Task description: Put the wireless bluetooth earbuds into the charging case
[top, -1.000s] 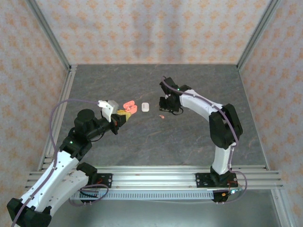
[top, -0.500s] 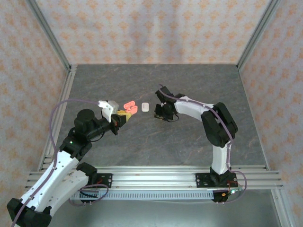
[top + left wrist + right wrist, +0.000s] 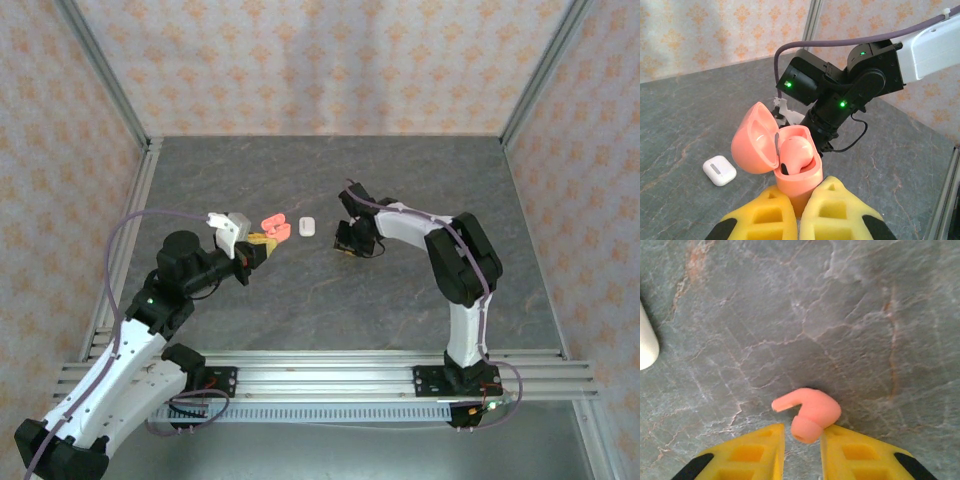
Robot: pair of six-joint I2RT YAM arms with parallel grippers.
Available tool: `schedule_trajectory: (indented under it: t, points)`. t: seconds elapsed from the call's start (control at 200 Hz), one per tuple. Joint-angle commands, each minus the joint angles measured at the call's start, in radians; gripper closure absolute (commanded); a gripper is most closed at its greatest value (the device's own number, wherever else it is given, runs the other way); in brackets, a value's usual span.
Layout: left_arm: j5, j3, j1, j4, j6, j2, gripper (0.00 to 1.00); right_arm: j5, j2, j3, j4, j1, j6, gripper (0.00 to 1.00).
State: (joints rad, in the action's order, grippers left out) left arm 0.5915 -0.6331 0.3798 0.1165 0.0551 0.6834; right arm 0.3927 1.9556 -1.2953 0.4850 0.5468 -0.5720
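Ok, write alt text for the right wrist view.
A pink earbud lies on the grey table, its end in the gap between the right gripper's yellow fingers. A white case's edge shows at the left.

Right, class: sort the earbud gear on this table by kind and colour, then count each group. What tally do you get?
Coral-pink charging case, open: 1
White charging case, closed: 1
Coral-pink earbuds: 2, one seated in the open case, one lying on the table
Total: 4
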Motion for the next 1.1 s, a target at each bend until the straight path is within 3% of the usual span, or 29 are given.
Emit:
schedule_trajectory:
  t: [0.0, 0.721, 0.876, 1.096]
  points:
    - [0.007, -0.013, 0.005, -0.023, 0.007, -0.008, 1.00, -0.026, -0.003, -0.005, 0.045, -0.019, 0.030, 0.74]
    - [-0.004, -0.023, 0.005, -0.009, -0.021, 0.005, 1.00, -0.045, 0.044, -0.156, 0.119, -0.040, 0.074, 0.66]
    - [0.003, -0.017, 0.005, -0.032, -0.027, 0.022, 1.00, -0.147, -0.026, -0.114, 0.154, -0.041, -0.020, 0.61]
    - [0.023, -0.027, 0.005, -0.036, -0.048, 0.056, 1.00, -0.089, -0.084, 0.020, 0.008, -0.041, -0.172, 0.53]
